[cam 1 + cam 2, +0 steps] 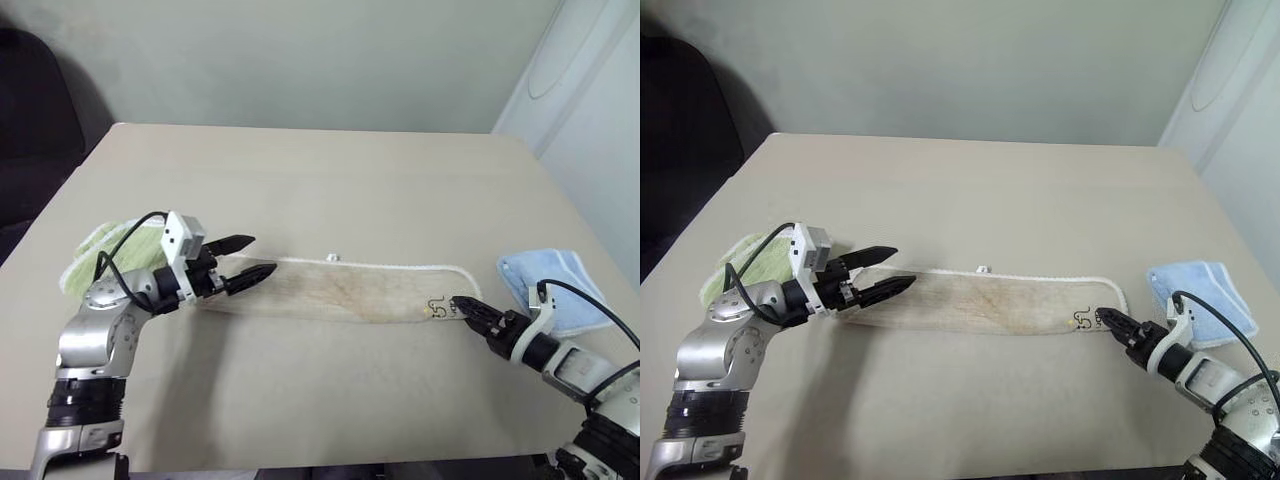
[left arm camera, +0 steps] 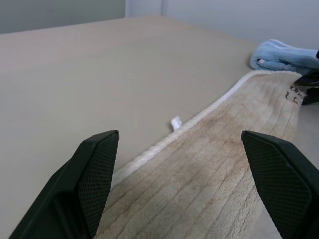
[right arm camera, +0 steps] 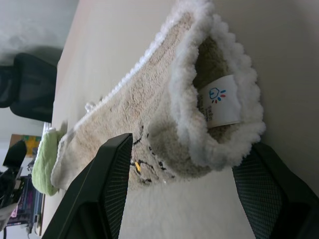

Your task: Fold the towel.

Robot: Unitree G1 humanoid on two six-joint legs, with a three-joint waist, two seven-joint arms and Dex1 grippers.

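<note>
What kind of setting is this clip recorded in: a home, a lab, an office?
Probably an office or lab room set up for tests. A plain beige table stands against a bare wall, a dark office chair sits beside it, and just the towel and two small cloths lie out.

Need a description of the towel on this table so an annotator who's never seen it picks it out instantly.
On the beige table, look at the near half between the two cloths: a long, narrow beige terry towel lies flat. Unlike the light green cloth at its left end and the light blue cloth beyond its right end, it has white corded edging and a small dark embroidered logo.
</note>
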